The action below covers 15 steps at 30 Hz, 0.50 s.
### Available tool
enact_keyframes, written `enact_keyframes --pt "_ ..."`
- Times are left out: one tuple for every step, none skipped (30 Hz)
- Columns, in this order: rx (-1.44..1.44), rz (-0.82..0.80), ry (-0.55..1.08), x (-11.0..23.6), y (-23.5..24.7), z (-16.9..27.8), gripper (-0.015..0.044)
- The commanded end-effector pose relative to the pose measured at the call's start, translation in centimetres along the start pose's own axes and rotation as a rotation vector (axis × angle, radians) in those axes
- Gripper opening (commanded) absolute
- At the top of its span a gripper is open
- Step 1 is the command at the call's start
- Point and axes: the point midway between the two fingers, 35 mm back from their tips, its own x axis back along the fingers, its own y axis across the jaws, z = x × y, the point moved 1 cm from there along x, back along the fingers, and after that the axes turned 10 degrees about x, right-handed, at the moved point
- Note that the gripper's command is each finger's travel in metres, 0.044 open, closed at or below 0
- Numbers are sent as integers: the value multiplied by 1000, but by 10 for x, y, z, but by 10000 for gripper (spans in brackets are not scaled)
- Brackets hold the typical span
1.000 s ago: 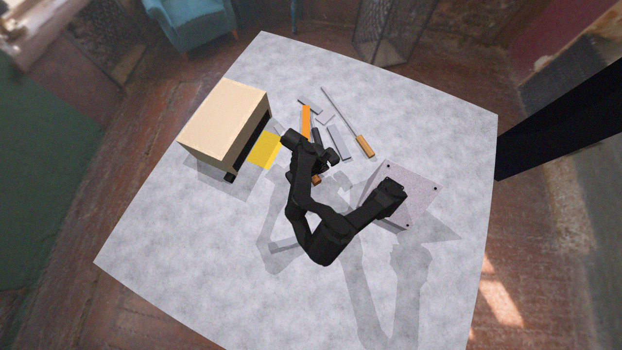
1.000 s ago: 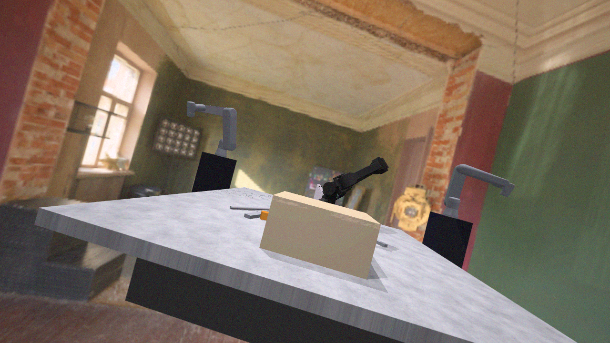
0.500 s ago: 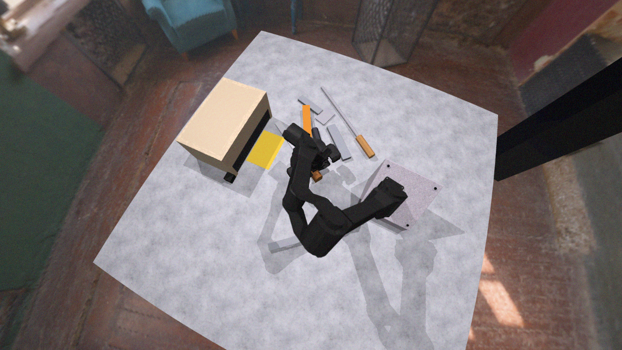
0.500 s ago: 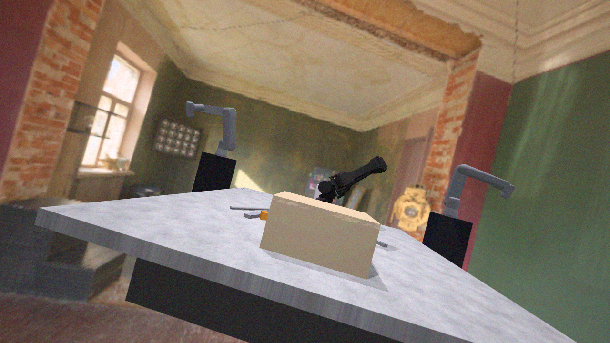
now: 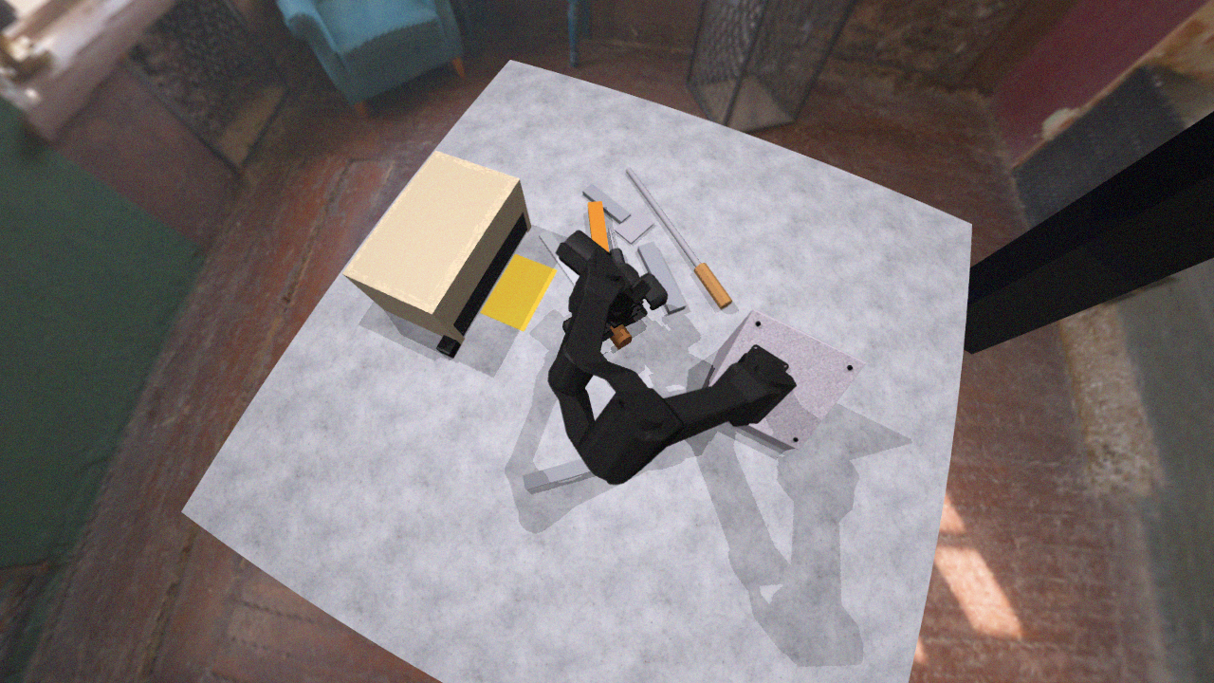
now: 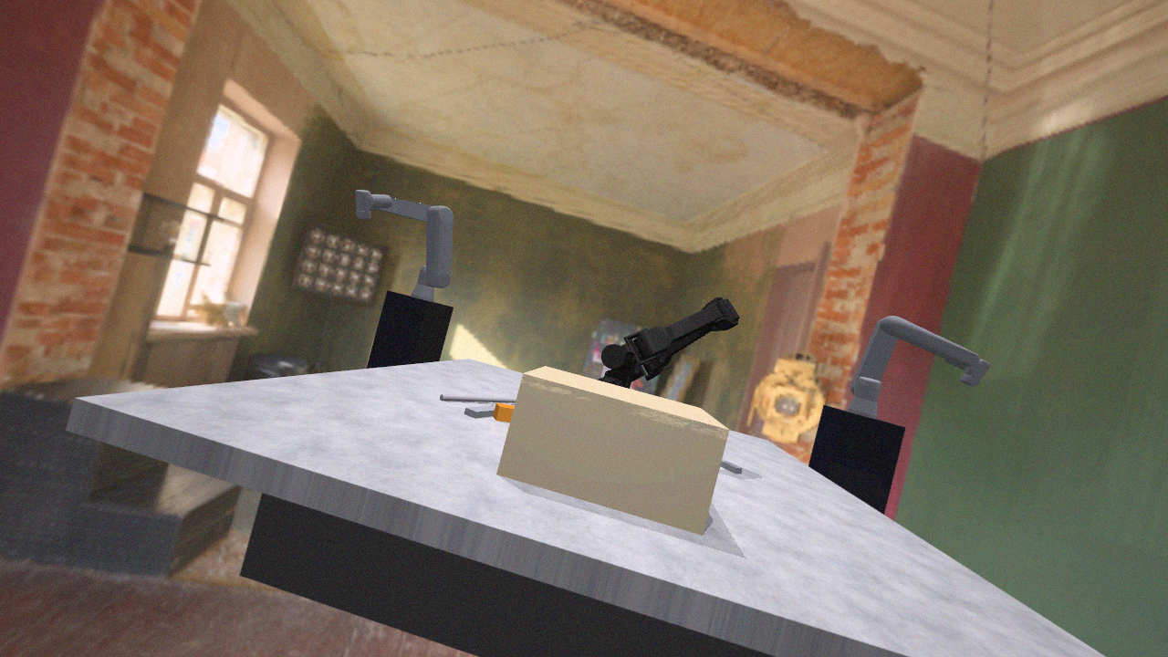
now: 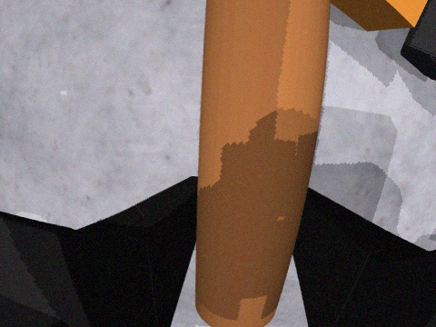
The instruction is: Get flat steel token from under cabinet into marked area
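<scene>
1. The black arm (image 5: 645, 415) reached from its base, folded at the elbow, and stretched forward with the wrist low over the table.
2. The gripper (image 7: 257, 285) was clamped on an orange handle (image 7: 261, 127), which ran lengthwise between the two dark fingers.
3. The handle's butt end (image 5: 622, 337) stuck out behind the wrist.

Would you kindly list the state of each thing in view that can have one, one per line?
Gripper: shut on the orange handle.
Orange handle: held, lifted off the table.
Cabinet: upright on the table, its bottom slot dark.
Yellow marked area: no token showing on it.
Token: not visible in any view.
Long rod with orange grip: lying flat, untouched.
Orange bar: lying flat, partly hidden by the arm.
</scene>
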Motion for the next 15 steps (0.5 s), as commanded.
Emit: enact_keyframes --pt "-3 5 -5 1 -6 -5 0" --pt "-3 5 -5 1 -7 -5 0" --pt "-3 5 -5 1 -8 -6 0" --pt "-3 5 -5 1 -9 -6 0" --pt "-3 5 -5 1 -10 -7 0" --pt "-3 5 -5 1 -11 -7 0" --pt "-3 5 -5 1 -12 -8 0" --pt "-3 5 -5 1 -13 -8 0" --pt "-3 5 -5 1 -14 -8 0" --pt "-3 5 -5 1 -15 -9 0" --pt "-3 5 -5 1 -16 -9 0" --pt "-3 5 -5 1 -16 -10 0" --pt "-3 5 -5 1 -17 -10 0" --pt "-3 5 -5 1 -18 -10 0" --pt "-3 5 -5 1 -19 -11 0"
